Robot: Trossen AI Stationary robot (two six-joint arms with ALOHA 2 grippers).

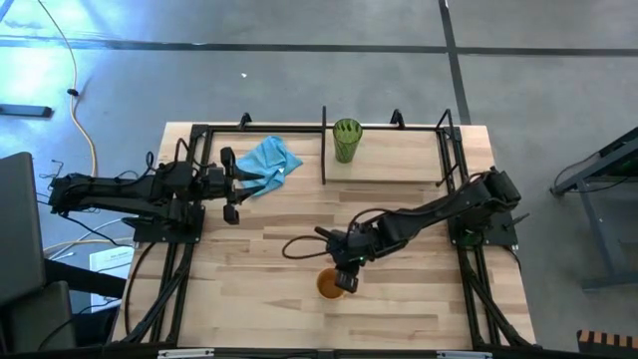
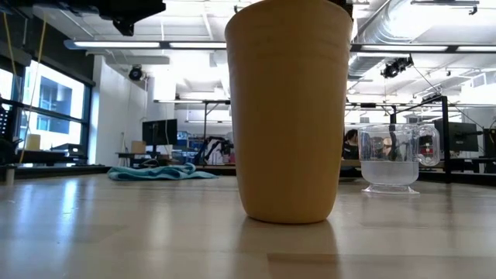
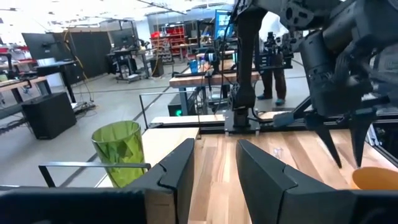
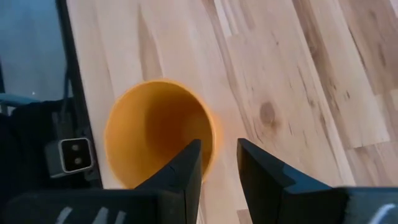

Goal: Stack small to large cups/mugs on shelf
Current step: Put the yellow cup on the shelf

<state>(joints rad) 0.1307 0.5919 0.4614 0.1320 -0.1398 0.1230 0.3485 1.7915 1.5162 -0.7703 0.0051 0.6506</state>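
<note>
The orange cup (image 1: 329,285) stands upright on the tabletop near the front middle; it fills the low view (image 2: 288,116). My right gripper (image 1: 346,273) hangs open just over its rim, one finger over the hollow and one outside the wall (image 4: 217,177), touching nothing. The green ribbed tumbler (image 1: 347,140) stands upright on the shelf (image 1: 399,165), right of the black divider (image 1: 324,145). The tiny clear glass (image 2: 390,163) stands on the table behind the orange cup. My left gripper (image 1: 231,186) waits open by the blue cloth (image 1: 267,165).
The blue cloth lies crumpled on the tabletop left of the shelf. The shelf's black frame (image 1: 444,150) edges the far part of the table. The right arm (image 1: 429,211) stretches across the table's middle. A person stands in the room beyond (image 3: 273,68).
</note>
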